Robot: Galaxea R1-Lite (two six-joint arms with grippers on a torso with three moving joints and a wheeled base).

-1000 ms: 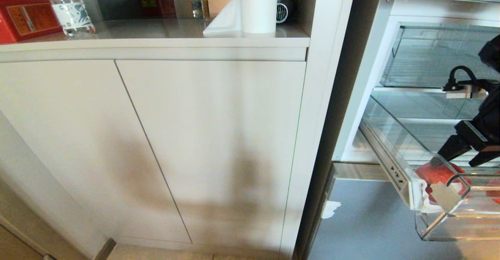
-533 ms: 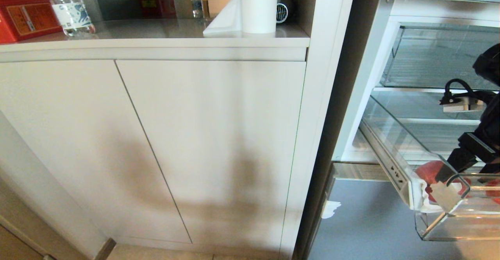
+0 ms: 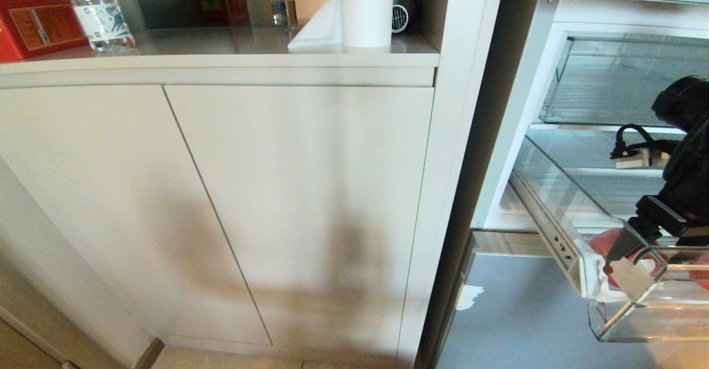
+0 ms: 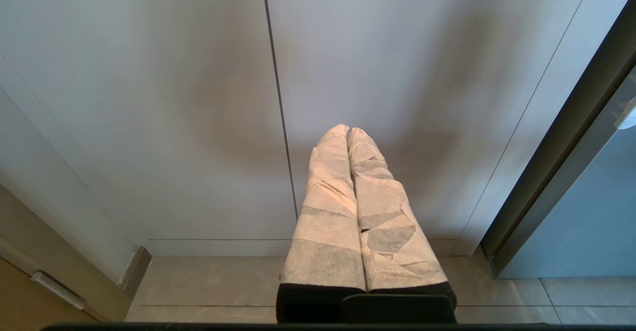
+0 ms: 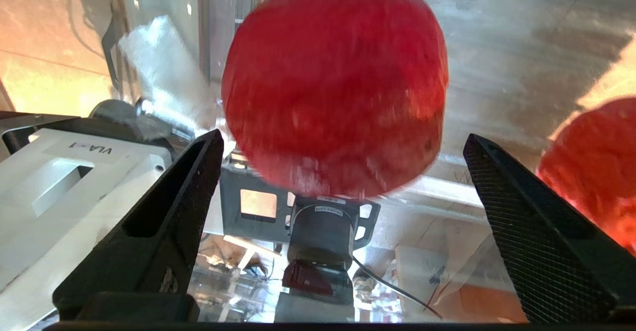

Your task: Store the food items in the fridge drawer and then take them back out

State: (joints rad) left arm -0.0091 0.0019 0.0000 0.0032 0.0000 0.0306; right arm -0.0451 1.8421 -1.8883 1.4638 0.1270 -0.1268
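— Down at the right edge of the head view: pulled-out fridge drawer (image 3: 615,316), clear plastic, whitish patch on its near front corner.
— Contents?
— Orange-red food item (image 3: 604,242) lying inside, close to that patched corner. Looks bright red and roundish from the right wrist camera (image 5: 334,85), resting on the ribbed clear floor. Second reddish shape at that view's edge; cannot tell whether another item or a reflection.
— Right gripper?
— Right gripper (image 5: 343,206) reaching down into the drawer, fingers (image 5: 164,221) spread wide on either side of the item, gaps visible on both sides, gripping nothing. Seen from the head, one dark finger tip sits just beside the item, by the corner patch.
— Left gripper?
— Left gripper (image 4: 348,129) hanging low in front of the white cabinet doors (image 3: 221,203), pointing toward them, its two taped fingers pressed together, nothing between them.
— Around the fridge?
— Shorter clear bin (image 3: 609,81) above the drawer. Paper towel roll (image 3: 360,11), water bottle (image 3: 97,9) and red box (image 3: 33,25) on the counter over the cabinets.
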